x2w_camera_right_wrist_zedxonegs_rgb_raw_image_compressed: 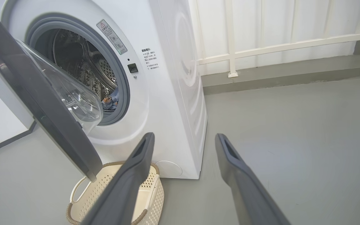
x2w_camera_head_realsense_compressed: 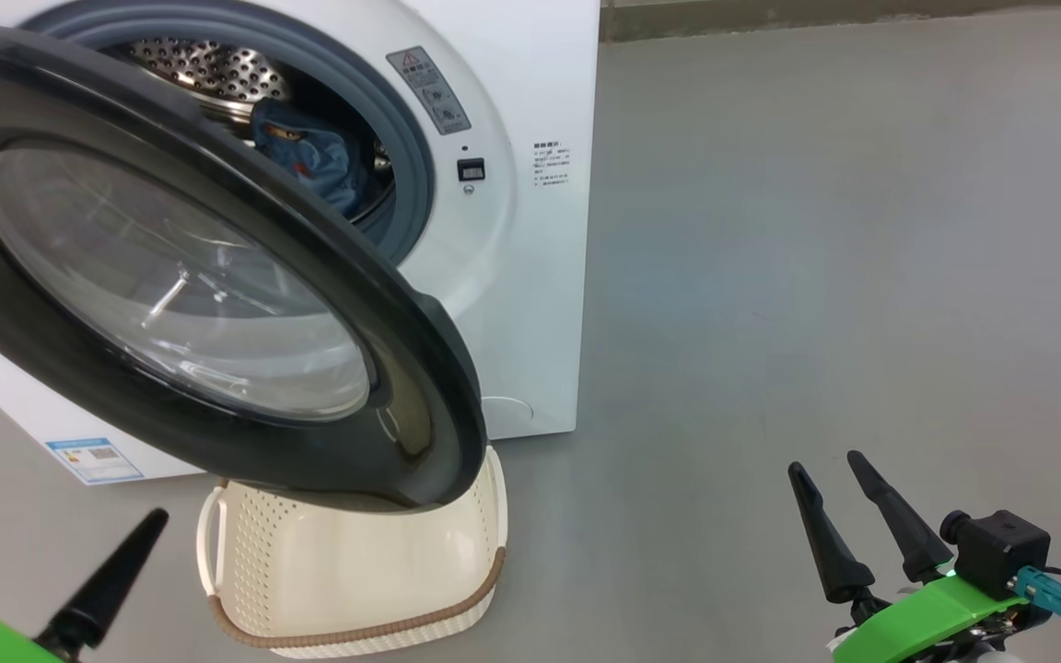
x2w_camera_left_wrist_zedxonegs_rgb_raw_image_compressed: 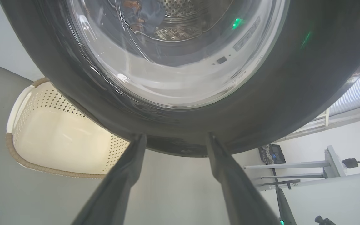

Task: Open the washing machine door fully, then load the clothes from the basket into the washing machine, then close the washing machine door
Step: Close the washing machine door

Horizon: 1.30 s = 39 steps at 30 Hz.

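Fingers of your left gripper (x2w_camera_left_wrist_zedxonegs_rgb_raw_image_compressed: 175, 136) stand spread wide with nothing between them, their tips right up at the lower edge of the washing machine door (x2w_camera_left_wrist_zedxonegs_rgb_raw_image_compressed: 173, 62). You cannot tell from the left wrist view whether they touch its black rim. In the head view one of those fingers pokes up at the lower left. Your right gripper (x2w_camera_head_realsense_compressed: 825, 465) sits at the lower right, well apart from the machine, its two dark fingers parted and holding nothing above the grey floor (x2w_camera_head_realsense_compressed: 816, 230).

A little farther out, the basket (x2w_camera_head_realsense_compressed: 355, 635) stands on the floor just in front of the washing machine (x2w_camera_head_realsense_compressed: 530, 276), with its brown woven rim toward you and its far end under the door's free edge. The door hangs partway open, swung out from the left side of the opening, and its clear glass bowl bulges back toward the drum.

Behind it, past the grey-blue seal, you can see the clothes (x2w_camera_head_realsense_compressed: 314, 161): light blue fabric with an orange-brown print, lying low in the perforated steel drum. A blue label sticker (x2w_camera_head_realsense_compressed: 93, 459) sits low on the machine's white front. Farthest off, in the right wrist view, a white railing (x2w_camera_right_wrist_zedxonegs_rgb_raw_image_compressed: 277, 47) runs along the wall.
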Motion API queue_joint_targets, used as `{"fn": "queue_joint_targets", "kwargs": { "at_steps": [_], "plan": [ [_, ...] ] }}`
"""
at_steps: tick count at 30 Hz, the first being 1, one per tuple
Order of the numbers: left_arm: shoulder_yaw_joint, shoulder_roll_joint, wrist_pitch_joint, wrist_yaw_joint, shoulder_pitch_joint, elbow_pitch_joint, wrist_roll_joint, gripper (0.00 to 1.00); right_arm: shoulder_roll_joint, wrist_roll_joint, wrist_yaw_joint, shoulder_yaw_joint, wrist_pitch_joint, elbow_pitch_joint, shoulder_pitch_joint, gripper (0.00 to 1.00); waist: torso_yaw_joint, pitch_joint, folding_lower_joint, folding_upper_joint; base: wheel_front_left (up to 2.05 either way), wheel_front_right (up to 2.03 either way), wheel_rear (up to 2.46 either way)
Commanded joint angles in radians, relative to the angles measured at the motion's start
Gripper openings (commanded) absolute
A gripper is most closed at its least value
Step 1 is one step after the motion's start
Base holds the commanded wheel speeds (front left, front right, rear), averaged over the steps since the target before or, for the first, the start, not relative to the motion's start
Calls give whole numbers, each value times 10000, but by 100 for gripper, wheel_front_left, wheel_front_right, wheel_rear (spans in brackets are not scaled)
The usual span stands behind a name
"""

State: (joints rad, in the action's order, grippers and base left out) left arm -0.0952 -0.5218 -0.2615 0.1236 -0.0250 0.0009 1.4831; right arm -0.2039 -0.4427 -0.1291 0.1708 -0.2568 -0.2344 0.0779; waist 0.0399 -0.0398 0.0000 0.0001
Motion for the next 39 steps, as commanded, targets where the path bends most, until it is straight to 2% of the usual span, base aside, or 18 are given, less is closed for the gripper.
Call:
{"fn": "queue_joint_targets", "kwargs": {
  "at_steps": [1, 7, 16, 21, 27, 34, 39],
  "plan": [
    [401, -329, 185, 71, 258, -152, 58, 100, -140, -77, -16, 168, -49, 284, -29, 100, -3, -31, 0, -1, 0, 0, 0],
    [-304, -363, 1475, 71, -226, 359, -734, 100, -200, -82, -16, 140, -49, 255, -33, 100, 78, -42, 0, -1, 0, 0, 0],
    [-2008, -662, 4467, 71, -360, 1894, -2420, 100, -233, -105, -16, 102, -49, 190, -76, 100, 352, 51, 0, -1, 0, 0, 0],
    [-2578, -623, 5180, 71, 66, 2770, -3353, 100, -267, -135, -16, 53, -49, 159, -92, 100, 423, 60, 0, -1, 0, 0, 0],
    [-1378, 127, 5228, 71, 323, 3165, -5460, 100, -297, -139, -16, -34, -49, 159, -143, 100, 446, 99, 0, -1, 0, 0, 0],
    [163, 1123, 5230, 71, 47, 2473, -7958, 100, -310, -113, -16, -139, -49, 185, -150, 100, 454, 123, 0, -1, 0, 0, 0],
    [839, 1648, 5231, 71, -159, 1845, -9113, 100, -282, -103, -16, -172, -49, 191, -141, 100, 478, 111, 0, -1, 0, 0, 0]
  ]
}}
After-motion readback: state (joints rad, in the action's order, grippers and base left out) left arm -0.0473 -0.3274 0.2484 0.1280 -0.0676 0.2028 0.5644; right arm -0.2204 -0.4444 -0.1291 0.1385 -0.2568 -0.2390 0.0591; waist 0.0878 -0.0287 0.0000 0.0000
